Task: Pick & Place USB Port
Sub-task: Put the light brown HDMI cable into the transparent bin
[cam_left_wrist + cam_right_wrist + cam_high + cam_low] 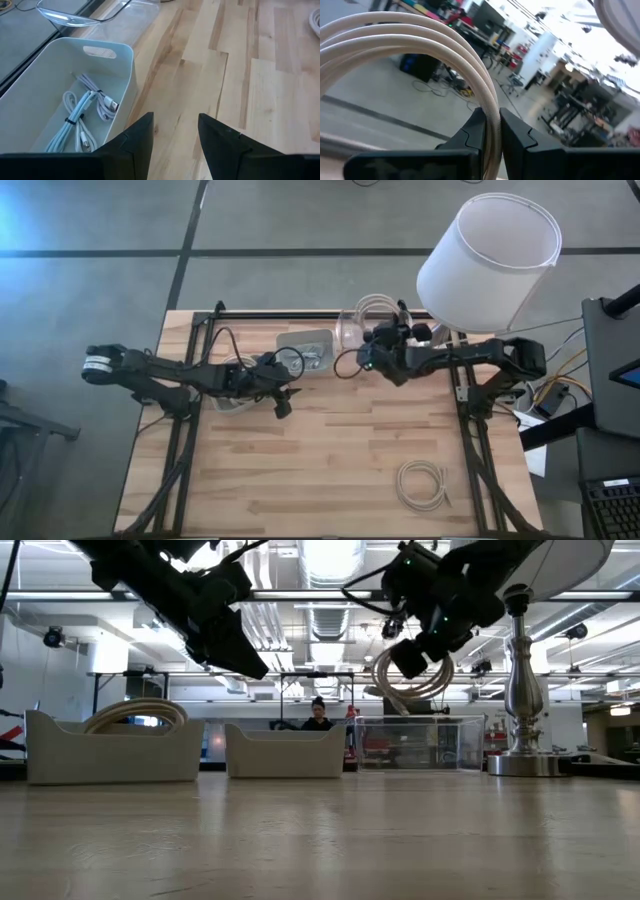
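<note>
The wooden bench (330,460) stood on a grey floor, framed by dark rails; the low view showed an open workshop hall behind it, with ceiling strip lights and a person (318,715) seated far off.

Near the far-left part of the bench sat a white bin (107,65) holding bundled pale cables (82,117). The left gripper (280,402) hovered above the wood just beside that bin, fingers (135,142) spread apart and holding nothing. A second tray (306,352) sat by the far edge near the middle, with a clear container (352,328) just to its right.

The right gripper (367,360) hung in the air over the far-middle of the bench, beside the clear container, its fingers (512,132) pressed onto a coiled cream USB cable (420,45); the loops dangled clear of the surface in the low view. A lamp with a white shade (488,260) and metal stem (518,680) stood at the far-right corner. Another coiled white cable (421,483) lay flat near the near-right corner.
</note>
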Action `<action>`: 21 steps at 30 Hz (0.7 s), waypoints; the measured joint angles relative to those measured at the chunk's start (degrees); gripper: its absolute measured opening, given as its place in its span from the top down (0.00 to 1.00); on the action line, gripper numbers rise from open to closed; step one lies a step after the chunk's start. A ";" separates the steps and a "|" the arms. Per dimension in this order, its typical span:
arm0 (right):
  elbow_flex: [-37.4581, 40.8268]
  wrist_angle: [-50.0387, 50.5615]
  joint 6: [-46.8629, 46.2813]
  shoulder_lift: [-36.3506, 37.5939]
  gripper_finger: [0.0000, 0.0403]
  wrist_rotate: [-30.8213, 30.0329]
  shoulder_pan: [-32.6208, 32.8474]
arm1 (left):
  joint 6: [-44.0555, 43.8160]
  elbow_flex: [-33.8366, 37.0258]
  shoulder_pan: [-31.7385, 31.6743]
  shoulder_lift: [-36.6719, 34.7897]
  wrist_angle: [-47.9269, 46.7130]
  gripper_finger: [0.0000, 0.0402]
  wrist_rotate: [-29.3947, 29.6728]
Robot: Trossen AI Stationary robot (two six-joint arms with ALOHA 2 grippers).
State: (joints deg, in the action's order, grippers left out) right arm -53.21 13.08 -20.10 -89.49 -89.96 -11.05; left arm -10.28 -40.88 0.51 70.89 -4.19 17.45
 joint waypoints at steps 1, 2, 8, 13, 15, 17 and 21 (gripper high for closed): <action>0.00 -0.01 -0.96 0.00 0.92 -0.01 -0.69 | 0.11 0.00 0.00 0.00 0.03 0.61 0.00; 0.00 -0.06 -2.07 0.00 0.92 -0.03 -1.40 | 0.13 0.00 0.00 0.00 0.07 0.61 0.00; 0.19 -0.03 -3.52 0.00 0.92 8.60 -3.96 | 0.17 0.00 0.04 0.00 0.13 0.61 0.00; 1.72 0.04 -3.46 -1.59 0.92 7.71 -5.44 | 0.18 0.00 0.04 0.00 0.26 0.61 0.00; 2.29 -0.16 -3.79 -2.76 0.92 7.81 -6.06 | 0.18 0.00 0.04 0.00 0.39 0.61 -0.01; 3.10 -0.11 -4.94 -4.30 0.92 9.08 -6.36 | 0.20 0.00 0.04 0.00 0.66 0.61 -0.01; 3.80 -0.37 -7.54 -7.78 0.92 10.55 -6.46 | 0.22 0.00 0.02 0.00 1.64 0.61 0.00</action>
State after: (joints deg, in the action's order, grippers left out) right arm -49.41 12.71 -27.65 -97.27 -79.41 -17.51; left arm -10.07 -40.88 0.54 70.89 -2.55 17.45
